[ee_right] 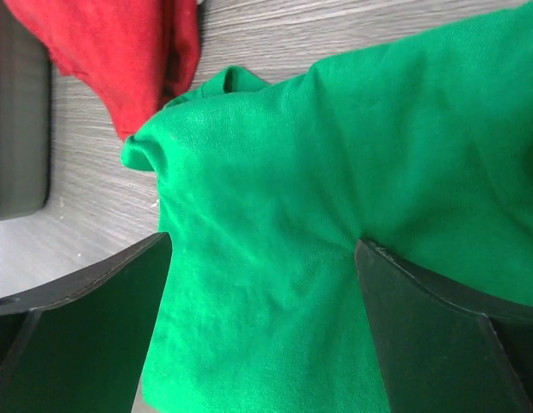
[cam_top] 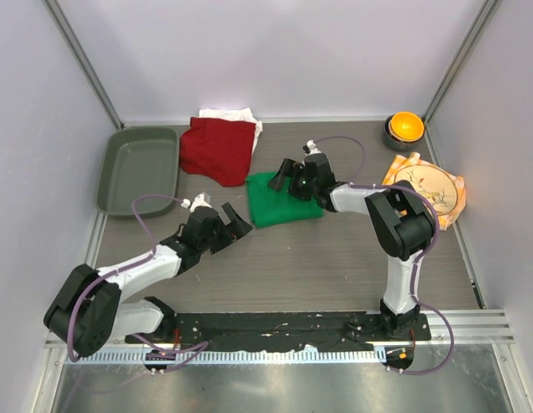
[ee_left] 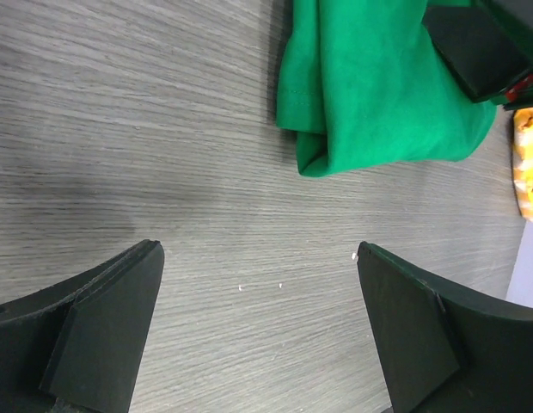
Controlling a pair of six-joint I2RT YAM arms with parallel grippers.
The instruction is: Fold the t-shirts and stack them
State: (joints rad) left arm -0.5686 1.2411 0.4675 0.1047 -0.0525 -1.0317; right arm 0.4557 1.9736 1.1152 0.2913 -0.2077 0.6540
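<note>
**Grey wood-grain table point(cam_top: 335, 258) in a pale-walled cell: green shirt folded, stack already begun**

1. Setting. I am looking down on a table closed in by pale walls. Both arms are reaching out from the near edge.

2. Task goods. The green t-shirt point(cam_top: 282, 205) is lying near the table's middle as a compact folded bundle with rumpled edges. The dark red t-shirt point(cam_top: 217, 148) is lying folded just beside its far left corner. It is partly covering the white t-shirt point(cam_top: 228, 114), which is showing only as a strip by the far wall.

3. Other goods. A grey-green tray point(cam_top: 139, 168) is sitting at the far left. A plate point(cam_top: 431, 189) is resting on a checked napkin point(cam_top: 394, 169) at the far right.

4. Step in hand, as I am judging it. The green shirt's fold is being finished or tidied, while the red and white shirts are already folded and stacked.

5. Next move. It is calling for a last smoothing of the green bundle. Then the green shirt is needing to be laid on the stack with the red one.

6. Right hand point(cam_top: 284, 182). It is tilting down over the green shirt's far edge with its fingers spread wide. The wrist view is showing green cloth filling the gap between them, and nothing is being pinched.

7. Left hand point(cam_top: 238, 221). It is hovering low over bare table just left of the green bundle. Its fingers are spread apart and carrying nothing, and the forearm is stretching out low from the near left.
</note>
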